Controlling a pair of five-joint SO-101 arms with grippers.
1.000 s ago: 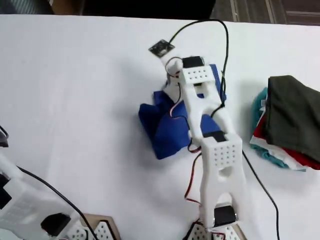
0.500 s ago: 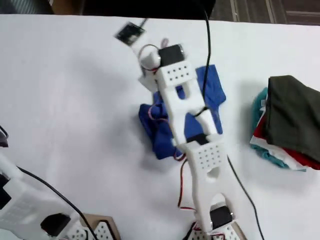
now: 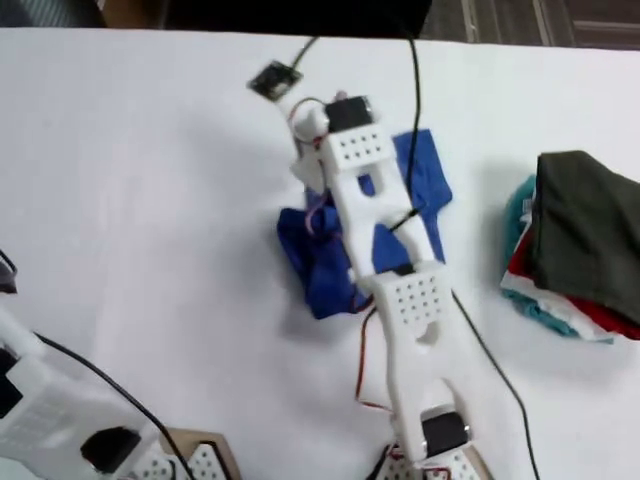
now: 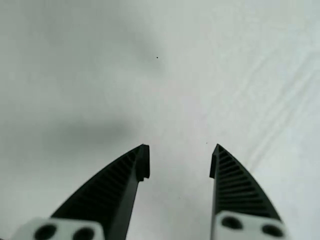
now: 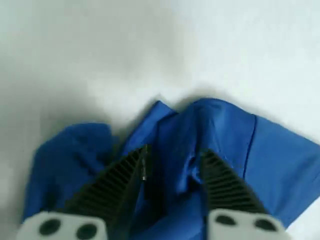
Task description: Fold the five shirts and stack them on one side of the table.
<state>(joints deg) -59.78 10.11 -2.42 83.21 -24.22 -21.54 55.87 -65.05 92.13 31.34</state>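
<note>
Above crumpled blue shirt [image 3: 312, 255], right arm [image 3: 410, 300] at full stretch, jaws apart.

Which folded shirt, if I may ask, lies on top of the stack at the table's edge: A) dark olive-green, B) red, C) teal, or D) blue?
A: the dark olive-green folded shirt lies uppermost, with the red shirt and teal shirt peeking out beneath.

We see a white table [image 3: 150, 200]; a crumpled blue shirt [image 3: 305, 255] lies near its centre, and a stack of folded shirts [image 3: 580, 230] sits at three o'clock.
</note>
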